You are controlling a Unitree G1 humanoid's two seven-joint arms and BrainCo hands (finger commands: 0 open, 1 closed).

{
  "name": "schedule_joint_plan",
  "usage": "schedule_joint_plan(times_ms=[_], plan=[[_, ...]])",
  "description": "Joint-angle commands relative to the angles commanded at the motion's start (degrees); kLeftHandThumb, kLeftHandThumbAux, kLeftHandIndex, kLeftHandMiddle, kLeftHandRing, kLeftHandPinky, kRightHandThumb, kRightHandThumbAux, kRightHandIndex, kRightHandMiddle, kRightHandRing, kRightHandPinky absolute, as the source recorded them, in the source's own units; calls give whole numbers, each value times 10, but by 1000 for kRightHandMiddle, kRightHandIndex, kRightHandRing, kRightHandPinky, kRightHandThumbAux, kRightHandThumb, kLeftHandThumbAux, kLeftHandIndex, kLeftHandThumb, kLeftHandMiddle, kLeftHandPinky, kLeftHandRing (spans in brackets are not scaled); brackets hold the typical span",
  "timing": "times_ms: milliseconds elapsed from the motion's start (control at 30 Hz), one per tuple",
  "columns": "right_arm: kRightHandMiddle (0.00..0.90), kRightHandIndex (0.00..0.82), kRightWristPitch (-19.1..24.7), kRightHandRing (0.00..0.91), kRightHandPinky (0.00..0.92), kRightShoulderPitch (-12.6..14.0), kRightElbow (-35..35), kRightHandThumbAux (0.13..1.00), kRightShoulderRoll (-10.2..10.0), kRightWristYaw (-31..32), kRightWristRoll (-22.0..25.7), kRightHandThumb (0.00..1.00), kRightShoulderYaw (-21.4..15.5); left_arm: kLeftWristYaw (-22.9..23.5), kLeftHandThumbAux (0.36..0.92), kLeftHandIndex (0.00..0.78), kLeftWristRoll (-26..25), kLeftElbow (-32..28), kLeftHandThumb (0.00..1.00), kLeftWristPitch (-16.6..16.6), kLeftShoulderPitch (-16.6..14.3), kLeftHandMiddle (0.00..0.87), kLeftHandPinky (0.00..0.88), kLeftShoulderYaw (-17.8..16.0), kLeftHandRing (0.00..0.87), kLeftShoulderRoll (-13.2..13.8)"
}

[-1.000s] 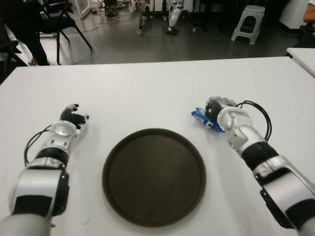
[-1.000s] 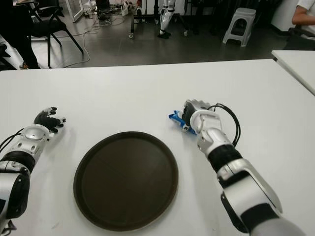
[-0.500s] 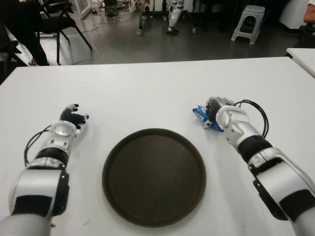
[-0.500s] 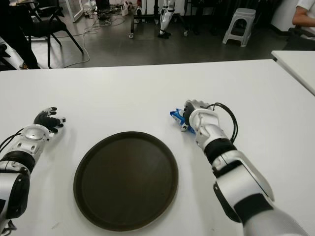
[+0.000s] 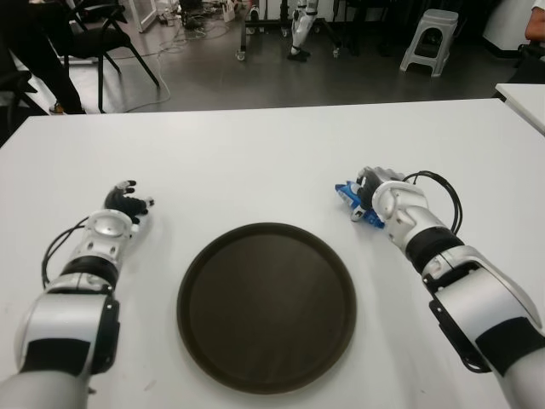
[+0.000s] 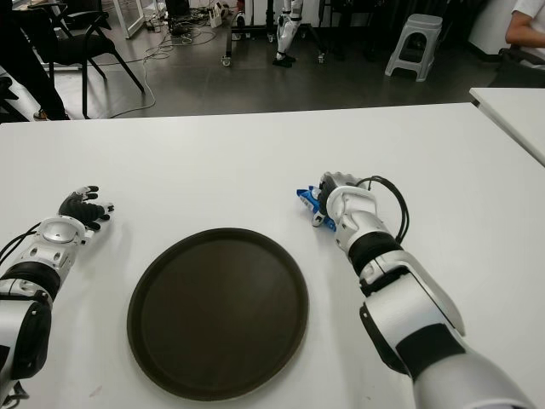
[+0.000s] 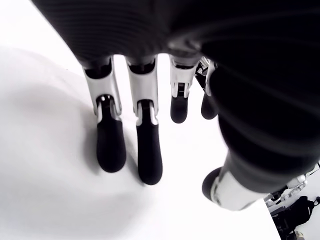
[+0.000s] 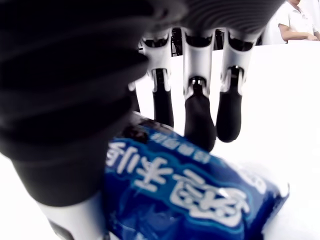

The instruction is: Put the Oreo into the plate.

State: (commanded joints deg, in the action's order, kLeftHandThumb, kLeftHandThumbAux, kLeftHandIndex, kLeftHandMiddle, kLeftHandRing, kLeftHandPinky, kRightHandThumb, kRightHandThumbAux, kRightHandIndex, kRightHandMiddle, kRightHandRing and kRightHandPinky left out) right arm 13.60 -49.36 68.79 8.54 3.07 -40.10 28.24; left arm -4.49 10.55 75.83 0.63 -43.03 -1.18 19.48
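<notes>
The Oreo [image 5: 347,195] is a blue packet lying on the white table [image 5: 255,162], just beyond the right rim of the dark round plate [image 5: 266,305]. My right hand [image 5: 372,191] lies over the packet's right end. In the right wrist view the Oreo [image 8: 185,195] sits under the palm, with the fingers [image 8: 199,120] stretched out past it onto the table and the thumb beside it; the hand is open. My left hand [image 5: 126,203] shows far left of the plate, and its fingers [image 7: 145,150] are spread on the table.
Beyond the table's far edge are dark floor, black chairs [image 5: 102,34] and a grey stool [image 5: 430,38]. A second white table [image 5: 524,98] stands at the right, with a person's arm [image 6: 528,21] behind it.
My right forearm has swung inward and the hand has crept slightly farther from me over the Oreo, nudging the packet a little that way. The left hand has not moved.
</notes>
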Motion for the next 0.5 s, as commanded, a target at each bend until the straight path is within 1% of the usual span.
schedule_joint_plan(times_ms=[100, 267, 400, 500], plan=[[258, 253, -4, 253, 269, -1, 4, 879, -1, -1, 2, 0, -1, 0, 759, 103, 1, -1, 266, -2, -1, 117, 164, 2, 147, 0], [255, 252, -12, 254, 279, -1, 7, 875, 0, -5, 5, 0, -4, 1, 761, 83, 3, -1, 232, -5, -3, 113, 169, 4, 151, 1], [236, 239, -15, 236, 266, 0, 8, 875, 0, -20, 7, 0, -5, 4, 767, 74, 1, -2, 211, -8, -4, 110, 163, 3, 147, 0], [214, 221, -14, 214, 230, 0, 10, 870, 0, -36, 8, 0, -5, 3, 770, 80, 1, -2, 206, -9, -4, 114, 162, 3, 146, 0]])
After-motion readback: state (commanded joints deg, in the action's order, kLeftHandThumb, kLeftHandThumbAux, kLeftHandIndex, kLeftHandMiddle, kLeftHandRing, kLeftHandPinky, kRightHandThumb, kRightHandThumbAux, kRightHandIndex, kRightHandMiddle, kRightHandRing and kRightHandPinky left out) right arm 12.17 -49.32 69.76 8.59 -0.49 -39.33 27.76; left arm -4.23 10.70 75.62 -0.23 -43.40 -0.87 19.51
